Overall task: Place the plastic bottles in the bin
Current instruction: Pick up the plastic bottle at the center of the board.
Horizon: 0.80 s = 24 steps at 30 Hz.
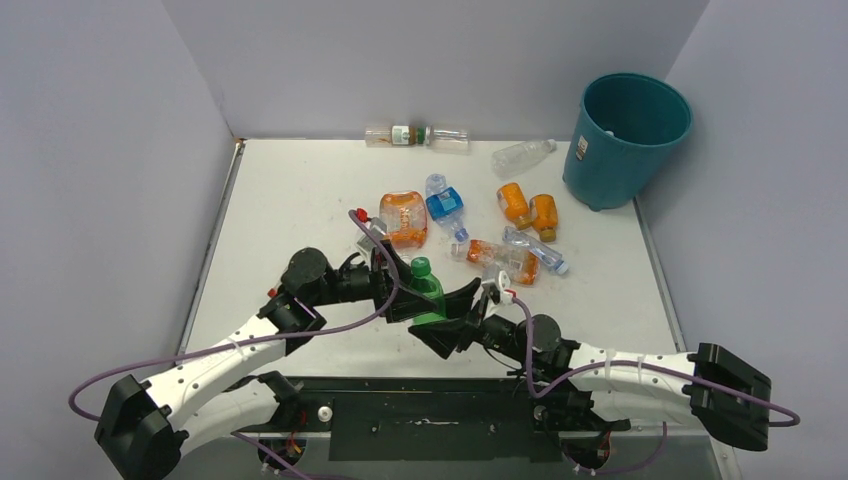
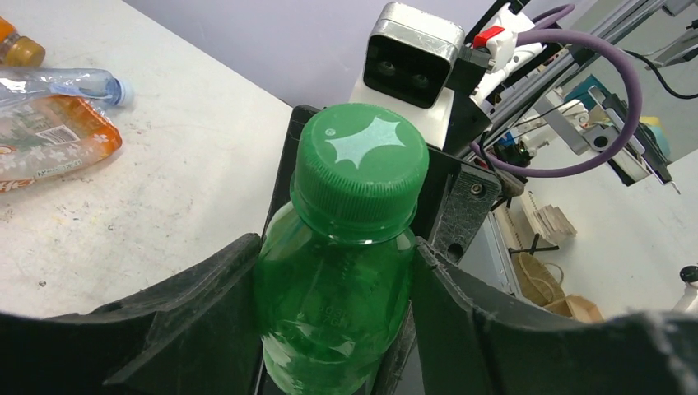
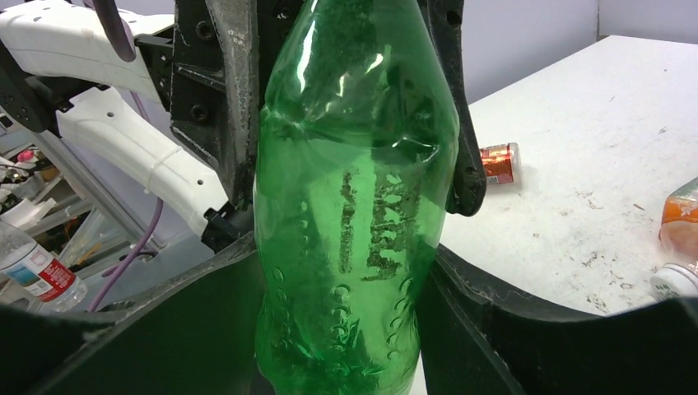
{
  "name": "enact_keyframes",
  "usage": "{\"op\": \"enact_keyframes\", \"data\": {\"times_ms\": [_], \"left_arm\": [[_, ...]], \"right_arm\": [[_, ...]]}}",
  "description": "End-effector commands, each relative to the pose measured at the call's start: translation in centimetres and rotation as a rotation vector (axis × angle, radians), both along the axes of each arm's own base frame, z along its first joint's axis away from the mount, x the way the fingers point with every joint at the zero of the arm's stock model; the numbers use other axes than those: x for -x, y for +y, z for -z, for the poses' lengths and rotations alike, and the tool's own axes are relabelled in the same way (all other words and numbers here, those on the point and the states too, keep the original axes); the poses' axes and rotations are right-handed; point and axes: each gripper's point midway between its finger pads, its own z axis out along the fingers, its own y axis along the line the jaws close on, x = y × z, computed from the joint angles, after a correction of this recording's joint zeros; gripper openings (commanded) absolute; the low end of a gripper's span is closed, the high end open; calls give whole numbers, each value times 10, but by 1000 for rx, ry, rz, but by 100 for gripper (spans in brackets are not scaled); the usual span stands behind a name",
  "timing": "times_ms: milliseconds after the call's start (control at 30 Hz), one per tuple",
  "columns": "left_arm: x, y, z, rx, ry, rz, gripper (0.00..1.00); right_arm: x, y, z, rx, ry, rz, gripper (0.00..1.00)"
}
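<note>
A round teal bin [image 1: 625,150] with a small white label [image 1: 581,150] stands at the far right corner of a white table [image 1: 300,200]. It is open at the top. Only part of its inside wall shows from above, and what lies at the bottom cannot be made out.

Well apart from the bin, to its left and towards the arms, both claws grip one green bottle [image 1: 427,288]. It is see-through green plastic with a green screw cap [image 2: 360,169], it stands roughly upright, and its body is dented. The left gripper [image 2: 336,247] pinches it just under the cap, with a finger pressed on each side. The right gripper [image 3: 344,247] pinches it lower on the body in the same way. The bottle looks empty.

The other bottles all lie on their sides on the table, left of the bin.
- Closest to the bin is a clear bottle [image 1: 522,156], just beside its base.
- A little further from the bin are two small orange bottles [image 1: 514,204] side by side.
- Nearer the arms lie a clear bottle with a blue cap [image 1: 535,250] and an orange-labelled bottle [image 1: 500,258], touching.
- Further left are a blue-labelled bottle [image 1: 445,205] and a larger jug with an orange label [image 1: 403,217].
- Along the back wall, level with the bin, two clear bottles [image 1: 417,135] lie end to end.
</note>
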Motion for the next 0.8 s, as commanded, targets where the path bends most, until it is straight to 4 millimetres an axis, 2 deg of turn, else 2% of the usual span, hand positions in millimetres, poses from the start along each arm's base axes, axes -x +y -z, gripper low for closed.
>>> {"op": "enact_keyframes", "data": {"times_ms": [0,33,67,133,200,300,467,567,667,767], "left_arm": [[2,0,-23,37,-92,-7,35],[3,0,-23,37,-98,-4,30],[3,0,-24,39,-103,-5,25],[3,2,-25,40,-121,-9,15],[1,4,-26,33,-137,-33,6],[-5,10,-27,23,-161,-100,0],[-9,17,-33,51,-187,-157,0],[-12,20,-34,57,-188,-187,0],[-14,22,-34,58,-195,-211,0],[-14,22,-32,48,-204,-210,0]], "right_arm": [[-1,-4,-47,-117,-69,29,43],[-2,-3,-46,-104,-61,33,53],[-3,-1,-45,-81,-52,33,70],[-8,2,-42,-22,-9,48,95],[-12,4,-35,60,29,64,90],[-13,0,-27,184,80,84,90],[-14,-22,-29,292,134,140,90],[-24,-42,-33,314,197,249,90],[-26,-58,-49,285,186,294,90],[-23,-70,-77,206,124,298,90]]}}
